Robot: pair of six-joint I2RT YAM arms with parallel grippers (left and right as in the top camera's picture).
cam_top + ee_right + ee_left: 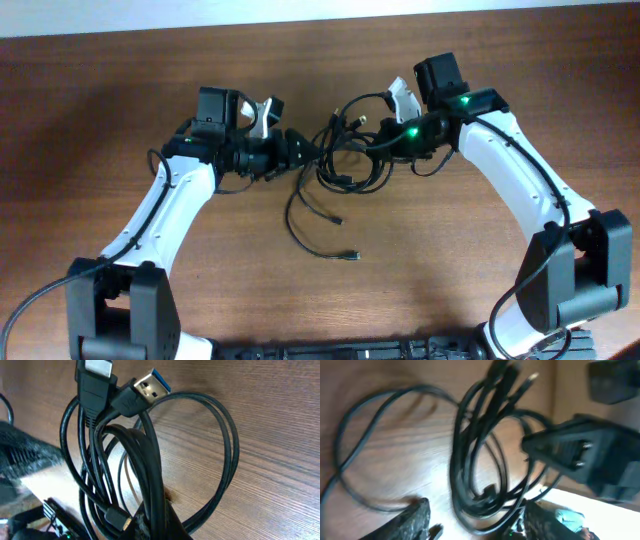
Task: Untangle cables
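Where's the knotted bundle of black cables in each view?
Overhead: knotted bundle of black cables, upper centre.
Left wrist: loops fill the middle.
Right wrist: left of centre, plugs on top.
Shared landmark: brown wooden table under it.

The arms (165, 210) are white-shelled, black-jointed; the right shows green lights (411, 131).
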